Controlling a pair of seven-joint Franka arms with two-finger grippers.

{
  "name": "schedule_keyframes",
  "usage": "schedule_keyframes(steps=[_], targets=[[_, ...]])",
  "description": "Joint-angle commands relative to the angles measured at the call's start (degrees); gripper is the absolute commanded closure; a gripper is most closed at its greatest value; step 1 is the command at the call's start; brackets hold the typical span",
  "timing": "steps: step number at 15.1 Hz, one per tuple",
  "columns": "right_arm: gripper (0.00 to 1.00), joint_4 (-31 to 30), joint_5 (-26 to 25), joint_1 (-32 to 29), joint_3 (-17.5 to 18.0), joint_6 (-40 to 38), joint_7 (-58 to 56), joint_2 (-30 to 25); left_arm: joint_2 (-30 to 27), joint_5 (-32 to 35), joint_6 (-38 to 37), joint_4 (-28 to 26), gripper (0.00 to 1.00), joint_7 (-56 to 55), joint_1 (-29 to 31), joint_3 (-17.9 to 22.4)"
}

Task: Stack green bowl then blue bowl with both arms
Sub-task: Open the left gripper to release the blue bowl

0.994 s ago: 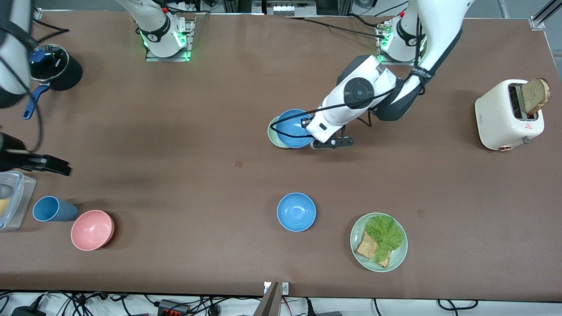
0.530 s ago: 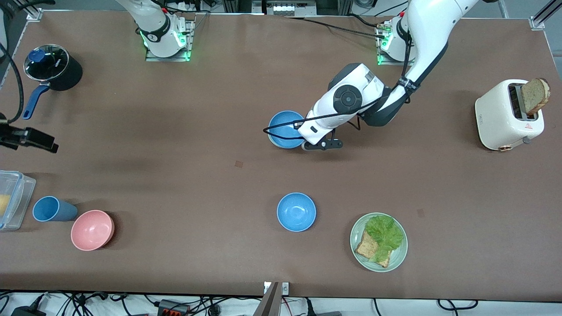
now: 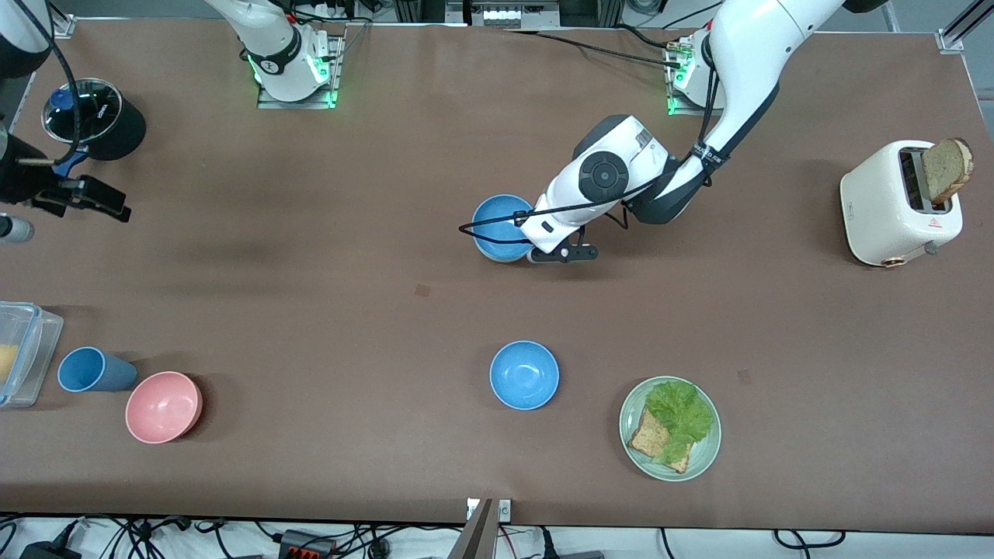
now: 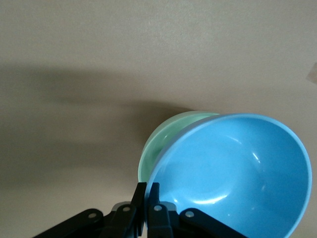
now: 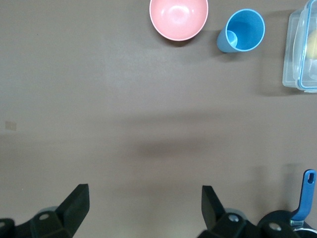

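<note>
A blue bowl [image 3: 499,225] is held just above the green bowl [image 4: 159,140] near the table's middle. Only a pale green rim shows under it in the left wrist view. My left gripper [image 3: 531,248] is shut on the blue bowl's rim [image 4: 233,168], one finger inside and one outside [image 4: 147,199]. A second blue bowl [image 3: 524,374] stands alone nearer the front camera. My right gripper [image 3: 58,194] is open and empty [image 5: 143,198], up over the right arm's end of the table beside the black pot.
A black pot [image 3: 95,116], clear container [image 3: 22,351], blue cup [image 3: 89,369] and pink bowl [image 3: 164,406] stand at the right arm's end. A green plate with lettuce and bread [image 3: 670,458] and a toaster [image 3: 893,206] stand toward the left arm's end.
My left gripper has brought the blue bowl down over the green bowl, which now barely shows. My right gripper has moved away from the container toward the pot.
</note>
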Motion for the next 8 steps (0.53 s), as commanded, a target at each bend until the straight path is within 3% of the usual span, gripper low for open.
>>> schedule_keyframes(steps=[1, 3, 5, 8], targets=[[0.0, -2.2, -0.07, -0.08, 0.33, 0.7, -1.7, -1.9, -0.07, 1.79, 0.84, -0.09, 0.84, -1.71, -0.87, 0.86], [0.0, -2.11, -0.07, -0.26, 0.24, 1.4, -2.24, -1.81, 0.02, 1.79, -0.04, 0.44, 0.45, -1.8, -0.09, 1.4], [0.0, -2.11, -0.07, -0.17, 0.24, 1.58, -2.15, -1.81, -0.68, 1.79, -2.13, 1.4, 0.41, -1.8, 0.97, 1.4], [0.0, -2.11, -0.07, -0.08, 0.24, 1.41, -2.15, -1.9, -0.86, 1.79, -14.41, 9.73, 0.29, -1.28, 1.68, 1.22]])
